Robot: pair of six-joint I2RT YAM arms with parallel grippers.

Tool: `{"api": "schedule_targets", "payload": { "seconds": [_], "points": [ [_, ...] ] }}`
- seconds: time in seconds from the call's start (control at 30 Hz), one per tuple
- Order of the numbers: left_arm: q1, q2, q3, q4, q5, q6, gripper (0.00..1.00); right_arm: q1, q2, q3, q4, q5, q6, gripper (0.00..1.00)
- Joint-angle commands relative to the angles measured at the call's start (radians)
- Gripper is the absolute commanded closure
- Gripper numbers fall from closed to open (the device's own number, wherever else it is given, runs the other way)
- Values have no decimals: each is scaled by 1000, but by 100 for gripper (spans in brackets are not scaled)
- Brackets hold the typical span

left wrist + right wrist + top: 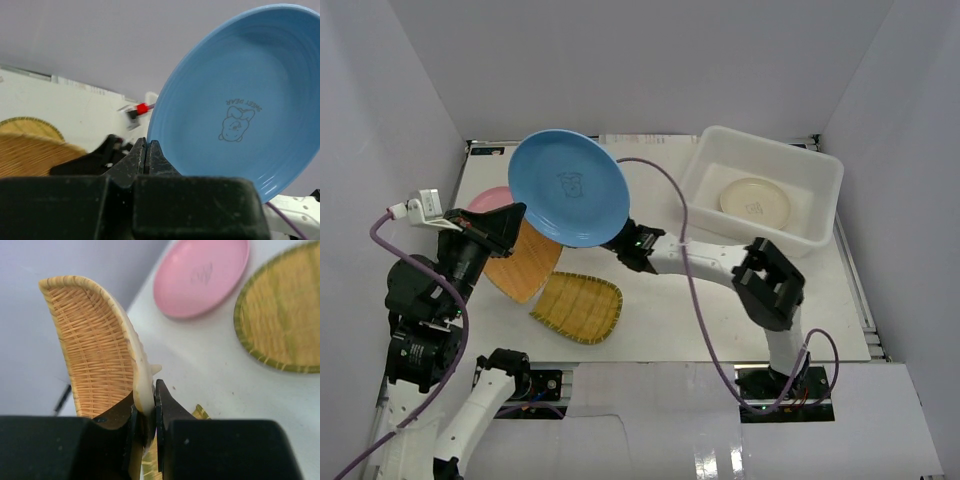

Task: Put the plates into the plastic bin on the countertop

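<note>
Across the worktop (720, 320), pink plate (488, 200) at nine o'clock, orange woven plate (95, 340) tilted up in closed right jaws, yellow woven plate (578, 306) flat at six, blue plate (235, 100) aloft in closed left jaws, cream plate (754, 202) inside plastic bin (800, 178) at two.

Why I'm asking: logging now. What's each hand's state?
Left hand: closed, grips blue plate.
Right hand: closed; grips orange woven plate by its edge.
</note>
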Motion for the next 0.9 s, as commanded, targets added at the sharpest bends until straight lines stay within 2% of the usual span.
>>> {"api": "schedule_targets", "payload": {
  "seconds": [0.0, 0.1, 0.13, 0.2, 0.27, 0.3, 0.4, 0.47, 0.6, 0.67, 0.87],
  "points": [
    [-2, 18, 32, 58, 64, -52, 100, -91, -305, -131, 191, 47, -60, 92],
    [-2, 34, -5, 103, 103, -89, 100, -229, -517, -336, 184, 43, -73, 92],
    [-2, 41, -26, 110, 112, -98, 100, -314, -569, -382, 168, 50, -81, 92],
    [-2, 75, -52, 156, 143, -115, 100, -416, -705, -490, 99, 55, -109, 92],
    [-2, 103, -94, 198, 152, -137, 100, -575, -806, -542, 14, 56, -153, 92],
    [-2, 139, -100, 207, 169, -145, 100, -626, -828, -562, -17, 46, -172, 92],
    [-2, 201, -132, 271, 198, -175, 100, -891, -867, -620, -79, 17, -201, 92],
    [-5, 233, -144, 316, 209, -200, 100, -976, -843, -665, -80, -29, -189, 92],
    [-41, 316, -131, 347, 204, -209, 100, -1059, -746, -670, -79, -84, -198, 92],
    [-64, 348, -120, 348, 166, -192, 100, -1061, -692, -662, -79, -95, -207, 92],
    [-212, 454, -63, 360, 45, -154, 100, -1030, -559, -627, -86, -313, -189, 92]
  ]
}}
